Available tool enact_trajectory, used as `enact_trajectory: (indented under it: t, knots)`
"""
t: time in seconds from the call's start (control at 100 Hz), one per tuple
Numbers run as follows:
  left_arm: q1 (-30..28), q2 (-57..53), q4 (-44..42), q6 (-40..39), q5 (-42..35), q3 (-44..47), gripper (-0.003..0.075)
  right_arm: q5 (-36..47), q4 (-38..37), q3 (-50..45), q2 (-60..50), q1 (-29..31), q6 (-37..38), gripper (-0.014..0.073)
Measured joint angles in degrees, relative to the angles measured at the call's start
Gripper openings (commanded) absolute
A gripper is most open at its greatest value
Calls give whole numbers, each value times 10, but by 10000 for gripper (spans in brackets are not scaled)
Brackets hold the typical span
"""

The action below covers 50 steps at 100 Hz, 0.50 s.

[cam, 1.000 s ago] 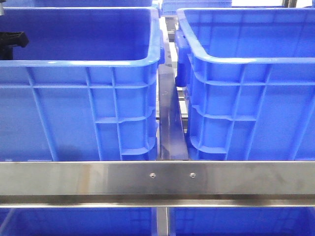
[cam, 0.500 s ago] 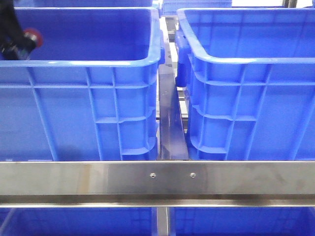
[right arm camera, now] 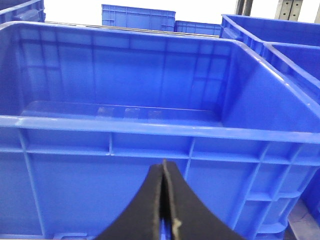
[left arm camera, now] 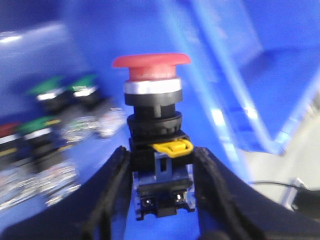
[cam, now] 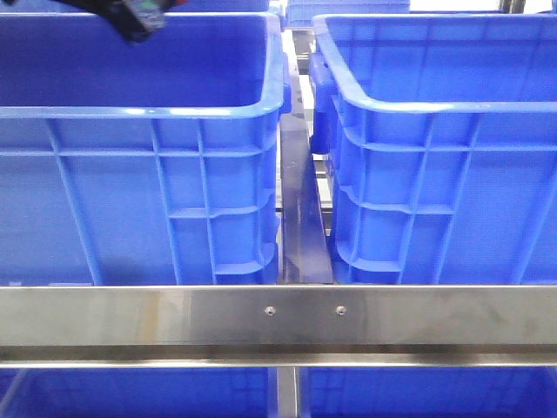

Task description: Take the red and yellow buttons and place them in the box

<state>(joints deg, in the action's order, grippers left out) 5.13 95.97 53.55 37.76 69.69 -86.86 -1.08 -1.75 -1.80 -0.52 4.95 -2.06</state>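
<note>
Red mushroom-head push button (left arm camera: 151, 67) clamped upright in the left gripper (left arm camera: 162, 187), black fingers (left arm camera: 107, 200) pressing its dark contact block from both sides. Wide flat red cap, silver collar beneath, black threaded body, small yellow clip at the base. Behind it, blurred, green-capped buttons (left arm camera: 55, 90) heaped inside the blue crate (cam: 218, 113). Seen from the front, left gripper (cam: 130, 17) up at the far rim of the left crate. Right gripper (right arm camera: 164, 210) pressed together on nothing, facing another blue crate (right arm camera: 150, 130). No yellow button visible.
</note>
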Motion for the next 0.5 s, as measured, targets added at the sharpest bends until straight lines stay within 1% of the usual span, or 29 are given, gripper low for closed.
enact_trajectory:
  t: [0.09, 0.28, 0.5]
  knots:
    - [36, 0, 6, 1, 0, 0, 177, 0, 0, 0, 0, 0, 0, -67]
    - [114, 0, 48, 2, 0, 0, 176, 0, 0, 0, 0, 0, 0, -67]
    - [171, 0, 60, 2, 1, 0, 176, 1, 0, 0, 0, 0, 0, -67]
